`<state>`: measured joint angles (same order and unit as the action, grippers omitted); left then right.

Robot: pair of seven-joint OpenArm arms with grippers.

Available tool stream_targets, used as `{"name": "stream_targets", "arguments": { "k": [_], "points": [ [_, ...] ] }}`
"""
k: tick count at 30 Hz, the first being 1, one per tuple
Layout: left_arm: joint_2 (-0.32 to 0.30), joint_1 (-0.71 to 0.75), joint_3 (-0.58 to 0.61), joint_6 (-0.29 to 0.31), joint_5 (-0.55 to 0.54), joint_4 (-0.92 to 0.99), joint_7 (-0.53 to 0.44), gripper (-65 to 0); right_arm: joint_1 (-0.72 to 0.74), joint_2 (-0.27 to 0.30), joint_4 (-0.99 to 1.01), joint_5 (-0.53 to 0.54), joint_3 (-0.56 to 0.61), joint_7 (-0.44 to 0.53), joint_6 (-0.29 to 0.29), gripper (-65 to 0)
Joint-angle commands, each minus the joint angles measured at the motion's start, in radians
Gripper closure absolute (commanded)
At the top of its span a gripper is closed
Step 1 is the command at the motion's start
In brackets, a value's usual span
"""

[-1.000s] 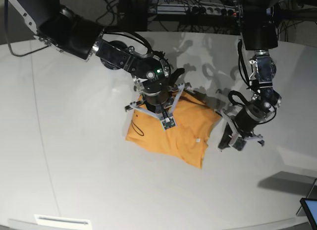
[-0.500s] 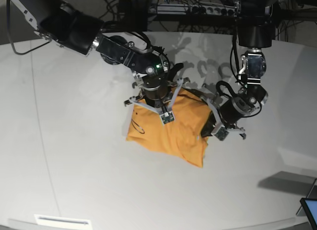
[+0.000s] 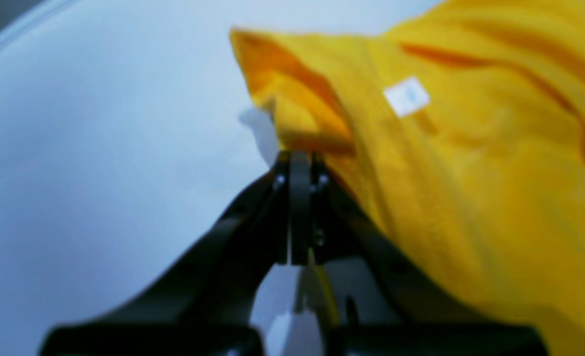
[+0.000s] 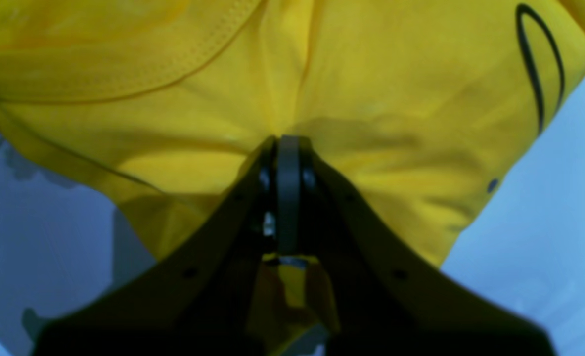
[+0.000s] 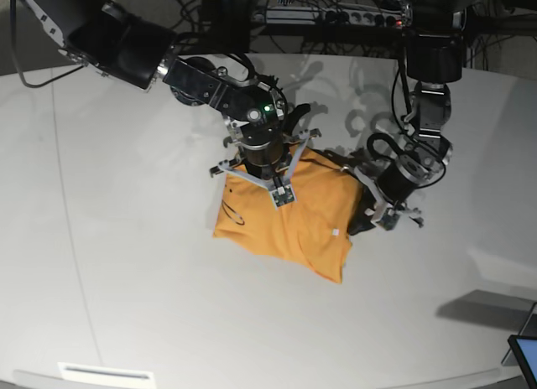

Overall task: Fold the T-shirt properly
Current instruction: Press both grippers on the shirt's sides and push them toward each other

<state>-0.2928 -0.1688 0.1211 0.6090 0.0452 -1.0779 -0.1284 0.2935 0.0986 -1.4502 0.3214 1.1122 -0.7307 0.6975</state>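
We are seeing the T-shirt point(image 5: 281, 221) lying bunched on the white desk point(image 5: 126, 280) at frame centre. Our left tool point(image 3: 294, 163) is pinching its right edge near the white tag point(image 3: 406, 96). Farther back, our right tool point(image 4: 287, 148) is clenching its upper edge.

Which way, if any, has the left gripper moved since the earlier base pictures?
Yes: the left gripper moved up and leftward, from bare table to the T-shirt's right edge.

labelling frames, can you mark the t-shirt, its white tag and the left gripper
T-shirt point(image 5: 252, 225): base view, on the flat front panel.
white tag point(image 3: 406, 96): left wrist view, middle of the tag.
left gripper point(image 3: 299, 160): left wrist view, between the closed fingertips at the cloth edge.
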Motion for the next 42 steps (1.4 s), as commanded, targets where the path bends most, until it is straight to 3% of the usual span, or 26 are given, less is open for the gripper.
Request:
{"name": "stream_targets", "arguments": {
  "k": [1,9,17,24,29,36,42],
  "points": [
    [-0.01,-0.022,0.013,0.007,-0.017,-0.006,-0.029,0.0,0.011,-0.004,-0.011,0.011,-0.004,-0.016,0.001,0.0],
    [-0.018,-0.022,0.032,0.002,-0.018,0.032,0.045,0.0,0.011,0.006,-0.011,0.011,-0.004,-0.017,0.001,0.0],
    [-0.019,0.001,0.039,0.002,-0.015,0.028,0.054,0.0,-0.015,0.042,-0.017,0.014,-0.051,-0.017,0.001,0.0],
    [0.02,0.082,0.03,0.002,0.117,-0.095,0.057,0.0,-0.044,0.094,-0.021,0.012,-0.116,-0.017,0.001,0.0],
    [0.036,0.091,0.038,0.004,0.115,-0.153,0.164,0.0,-0.049,0.1,-0.024,0.012,-0.117,-0.017,0.001,0.0],
    [0.066,0.093,0.064,0.005,0.115,-0.209,0.174,0.0,-0.056,0.12,-0.036,0.012,-0.125,-0.013,0.001,0.0],
    [0.074,0.084,0.137,0.004,0.114,-0.209,0.244,0.0,-0.092,0.143,-0.05,0.012,-0.238,-0.011,0.001,0.0]
  ]
}}
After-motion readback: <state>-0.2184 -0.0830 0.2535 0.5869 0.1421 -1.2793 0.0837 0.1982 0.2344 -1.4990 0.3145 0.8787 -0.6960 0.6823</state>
